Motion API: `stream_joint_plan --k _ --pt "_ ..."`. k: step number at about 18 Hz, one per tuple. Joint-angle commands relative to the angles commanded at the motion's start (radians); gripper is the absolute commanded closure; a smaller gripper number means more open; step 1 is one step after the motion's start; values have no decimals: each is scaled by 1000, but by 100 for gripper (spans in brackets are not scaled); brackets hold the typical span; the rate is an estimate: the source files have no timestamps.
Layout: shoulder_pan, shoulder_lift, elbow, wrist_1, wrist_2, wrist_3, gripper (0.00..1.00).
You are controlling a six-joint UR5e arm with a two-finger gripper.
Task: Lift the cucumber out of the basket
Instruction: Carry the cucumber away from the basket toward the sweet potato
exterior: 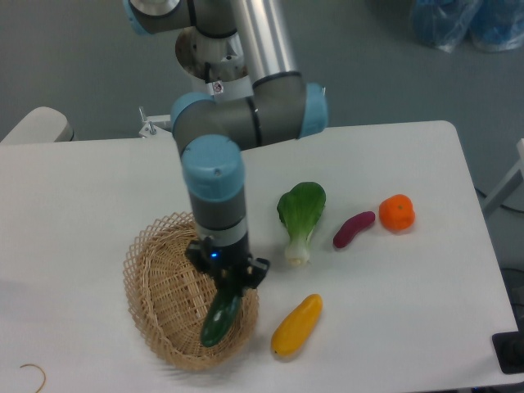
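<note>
We see the arm reaching straight down over the basket [155, 286], which sits near the front-left corner of the white worktop [393, 311]. The jaws of the gripper [229, 286] are closed on the upper end of the cucumber [221, 319]. The cucumber hangs tilted, its lower end pointing toward the front edge of the worktop, over the right-hand part of the basket by the rim. We cannot tell whether its tip touches the weave or is just clear of it.

To the right of the basket, near the front edge, lies a yellow vegetable [296, 325], apart from the wicker rim. Behind it, toward the middle of the worktop, a bok choy [300, 214] lies with its white stem toward the front edge and its leaves toward the back. Just right of that is a small purple piece [353, 228], and beside it, nearer the right edge, an orange fruit [397, 213]. A thin loop of tan cord [33, 375] lies at the front-left corner.
</note>
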State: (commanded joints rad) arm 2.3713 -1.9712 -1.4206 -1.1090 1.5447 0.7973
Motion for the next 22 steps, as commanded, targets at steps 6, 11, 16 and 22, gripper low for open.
stream_joint_plan --k 6,11,16,22 --pt "161 3 17 1 -5 356 55" --pt "258 -1 17 -3 -9 597 55" --pt "272 -12 26 -2 -9 652 55" --pt "279 -34 31 6 -6 658 55"
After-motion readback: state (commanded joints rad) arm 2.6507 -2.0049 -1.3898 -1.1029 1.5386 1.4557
